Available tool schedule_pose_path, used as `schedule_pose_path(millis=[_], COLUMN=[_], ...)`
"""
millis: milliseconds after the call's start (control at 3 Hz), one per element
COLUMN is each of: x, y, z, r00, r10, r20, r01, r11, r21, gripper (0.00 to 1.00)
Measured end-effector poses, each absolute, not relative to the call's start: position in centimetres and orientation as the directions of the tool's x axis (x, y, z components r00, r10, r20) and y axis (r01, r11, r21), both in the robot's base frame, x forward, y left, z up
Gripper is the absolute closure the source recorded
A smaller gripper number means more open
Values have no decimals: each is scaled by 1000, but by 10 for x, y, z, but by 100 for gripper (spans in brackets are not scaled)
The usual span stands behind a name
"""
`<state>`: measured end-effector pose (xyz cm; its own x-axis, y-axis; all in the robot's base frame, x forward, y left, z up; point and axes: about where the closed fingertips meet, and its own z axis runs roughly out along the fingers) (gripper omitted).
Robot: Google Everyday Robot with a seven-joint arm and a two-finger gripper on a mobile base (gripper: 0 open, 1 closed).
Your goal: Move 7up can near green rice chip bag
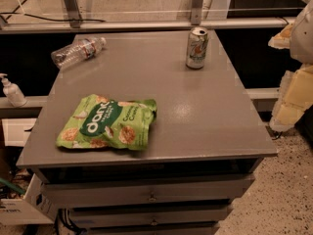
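Observation:
The 7up can (197, 48) stands upright at the far right of the grey cabinet top (195, 121). The green rice chip bag (107, 123) lies flat near the front left of the same top, well apart from the can. My gripper (295, 94) hangs at the right edge of the view, off the side of the cabinet, to the right of the can and nearer the camera. It touches nothing.
A clear plastic water bottle (77, 51) lies on its side at the far left corner, partly over the edge. A pump bottle (11, 90) stands on a ledge to the left. Drawers (151, 195) sit below the top. A metal rail (146, 26) runs behind.

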<state>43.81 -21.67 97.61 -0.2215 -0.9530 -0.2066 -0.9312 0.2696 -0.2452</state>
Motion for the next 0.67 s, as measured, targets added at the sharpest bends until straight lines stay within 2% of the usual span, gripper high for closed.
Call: schedule_pose_path(millis=[667], x=[435], y=[-215], z=[977], r00=[-204], r10=[-952], r20=[-227], r01=[-934], r11=[259], r21=[-246], gripper=[0])
